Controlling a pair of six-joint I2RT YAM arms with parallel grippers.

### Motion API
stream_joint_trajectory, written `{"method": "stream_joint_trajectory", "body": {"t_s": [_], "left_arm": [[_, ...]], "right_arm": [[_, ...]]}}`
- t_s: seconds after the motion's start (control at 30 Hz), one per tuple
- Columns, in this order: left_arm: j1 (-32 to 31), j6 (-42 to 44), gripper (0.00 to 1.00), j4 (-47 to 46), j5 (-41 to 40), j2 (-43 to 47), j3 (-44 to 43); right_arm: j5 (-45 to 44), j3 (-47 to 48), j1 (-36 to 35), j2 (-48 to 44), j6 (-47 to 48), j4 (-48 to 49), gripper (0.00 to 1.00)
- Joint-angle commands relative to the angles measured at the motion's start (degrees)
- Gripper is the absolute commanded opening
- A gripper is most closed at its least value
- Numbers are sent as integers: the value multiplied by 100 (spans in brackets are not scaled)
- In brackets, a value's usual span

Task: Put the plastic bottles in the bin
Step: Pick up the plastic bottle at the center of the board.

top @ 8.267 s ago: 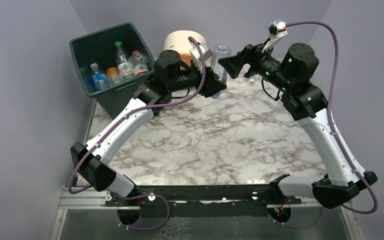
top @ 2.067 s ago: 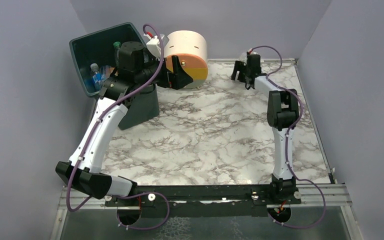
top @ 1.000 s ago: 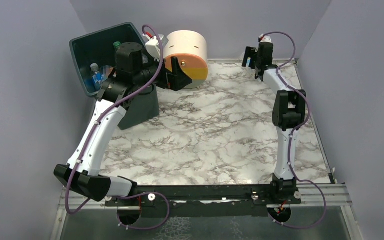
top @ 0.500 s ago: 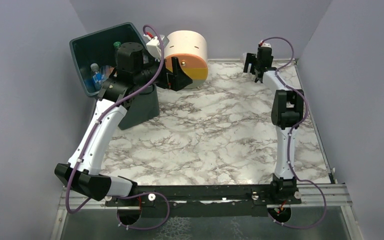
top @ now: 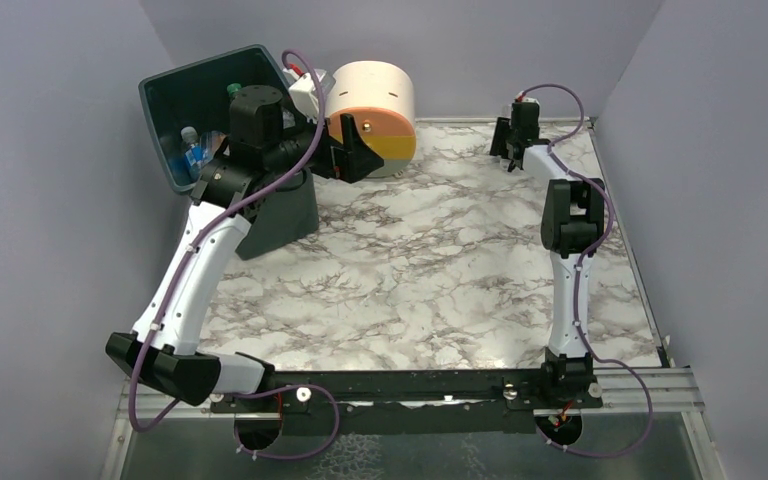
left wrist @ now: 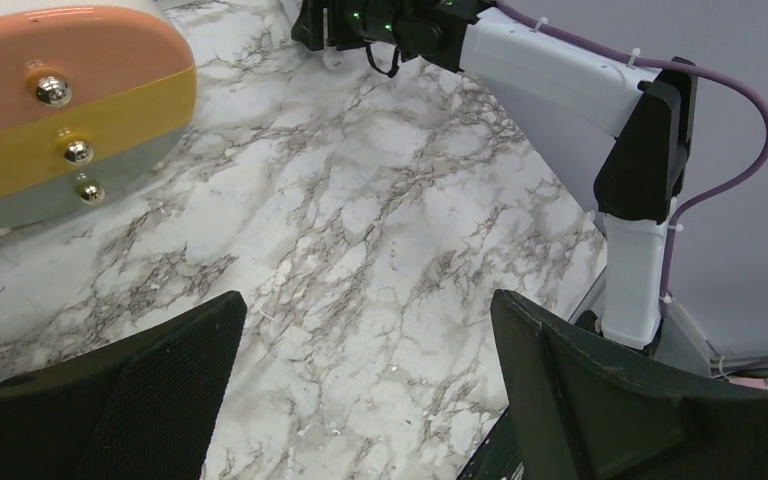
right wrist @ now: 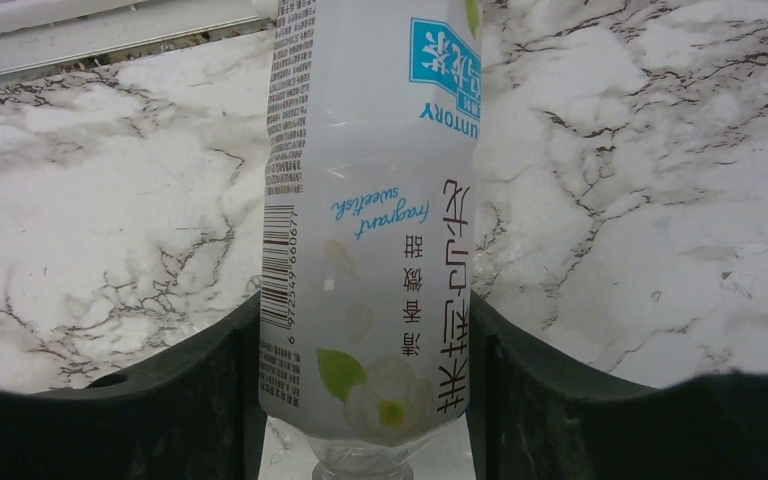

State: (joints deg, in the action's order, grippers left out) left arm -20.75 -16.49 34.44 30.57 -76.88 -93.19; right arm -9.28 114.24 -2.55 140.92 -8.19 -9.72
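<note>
A clear plastic bottle with a white flower label lies on the marble at the far right back corner. My right gripper has both fingers pressed against its sides; from above, that gripper covers the bottle. The dark green bin stands at the back left, tilted toward me. It holds several bottles, among them a blue-labelled one and a green-capped one. My left gripper hangs wide open beside the bin, with only tabletop between its fingers.
A round cream, orange and yellow drawer unit stands at the back between the bin and the right gripper, close to my left gripper. The marble table ends at walls on the left, right and back.
The right gripper has narrowed from wide open onto the bottle at the back right corner. The left arm has stayed in place, open.
</note>
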Motion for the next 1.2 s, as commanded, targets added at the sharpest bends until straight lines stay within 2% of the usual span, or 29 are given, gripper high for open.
{"method": "stream_joint_trajectory", "body": {"t_s": [0.0,0.17,0.57,0.77,0.93,1.17], "left_arm": [[-16,49,99,11,118,241,36],[-17,18,99,11,148,309,128],[-17,-412,99,-364,513,504,488],[-19,-582,99,-507,551,653,612],[-17,-732,99,-637,573,810,731],[-17,-925,99,-817,565,905,900]], "right_arm": [[101,-64,27,-95,-179,-140,55],[250,-548,18,-496,-419,-99,49],[883,-2551,-165,-2513,-899,413,48],[1109,-3424,-657,-3433,-763,638,48],[915,-4121,-1278,-4200,-454,924,49],[874,-4683,-1889,-5295,-422,1053,49]]}}
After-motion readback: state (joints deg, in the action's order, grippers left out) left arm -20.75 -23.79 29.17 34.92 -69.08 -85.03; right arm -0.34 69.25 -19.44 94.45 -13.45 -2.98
